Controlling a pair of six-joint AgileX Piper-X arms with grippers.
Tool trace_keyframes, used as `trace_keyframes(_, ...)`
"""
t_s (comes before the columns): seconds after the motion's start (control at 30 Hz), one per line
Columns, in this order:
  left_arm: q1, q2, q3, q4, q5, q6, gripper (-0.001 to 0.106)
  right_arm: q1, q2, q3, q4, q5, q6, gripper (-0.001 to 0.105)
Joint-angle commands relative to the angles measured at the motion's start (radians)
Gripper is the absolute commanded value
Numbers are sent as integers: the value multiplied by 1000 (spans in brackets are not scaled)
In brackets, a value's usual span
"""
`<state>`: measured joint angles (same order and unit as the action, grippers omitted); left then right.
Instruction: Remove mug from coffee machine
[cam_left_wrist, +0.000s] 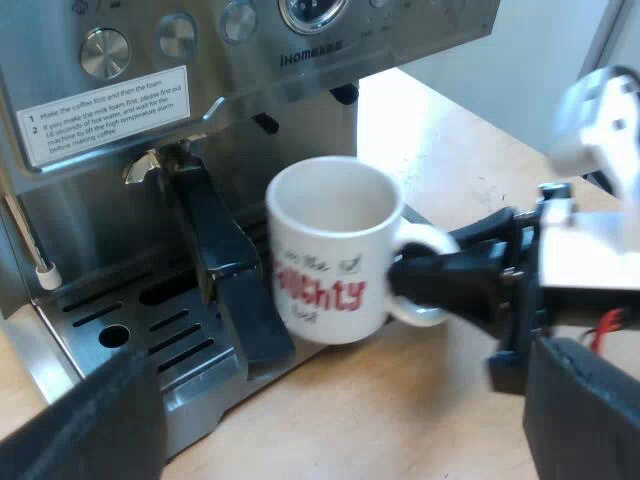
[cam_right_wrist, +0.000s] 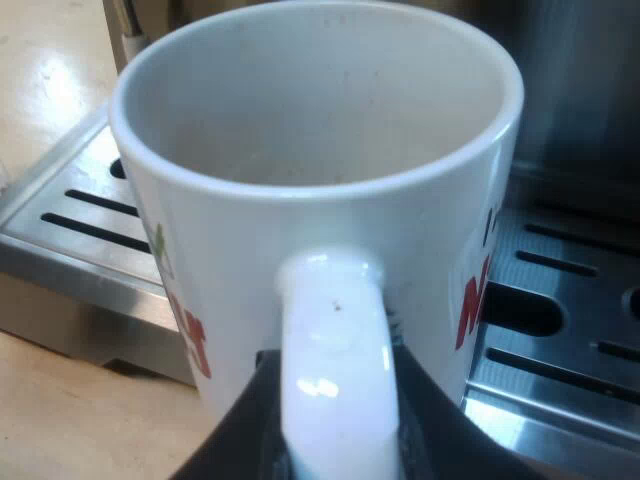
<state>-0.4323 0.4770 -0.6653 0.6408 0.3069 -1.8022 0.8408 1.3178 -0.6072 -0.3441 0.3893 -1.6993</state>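
My right gripper (cam_right_wrist: 335, 430) is clamped on the white mug's (cam_left_wrist: 330, 250) handle, so the cup is upright at the drip tray's (cam_left_wrist: 120, 330) outer edge, beside the holder's dark handle (cam_left_wrist: 225, 270). My left gripper (cam_left_wrist: 340, 425) hangs wide open nearby, holding nothing.

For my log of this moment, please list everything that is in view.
machine: one, steel, behind the mug.
tray: one, steel, slotted, at the machine's base.
holder handle: one, dark, at the machine's front, beside the mug.
steam wand: one, steel, white tip, above the tray.
label: one, white, on the machine's front.
mug: one, white, red letters, at the tray's edge.
table: one, light wood, under the machine.
right gripper: one, black, shut on the mug's handle.
left gripper: one, black, open, facing the mug.
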Motion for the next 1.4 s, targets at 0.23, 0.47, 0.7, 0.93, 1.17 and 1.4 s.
trace_keyframes(0.23,-20,0,-2,-10,75,-12,79,3,-253,35,206,15,-2,0)
trace_keyframes(0.47,-110,16,-2,-10,75,-12,79,3,-470,35,478,19,51,0)
trace_keyframes(0.7,-173,67,-2,-20,75,-12,79,3,-671,35,705,26,105,0)
trace_keyframes(0.93,-229,102,-2,-52,75,-12,79,3,-845,35,905,90,111,0)
trace_keyframes(1.17,-240,140,-2,-119,73,-12,79,0,-967,35,1048,240,256,0)
trace_keyframes(1.4,-260,169,-2,-147,73,-12,79,0,-974,44,1089,387,260,0)
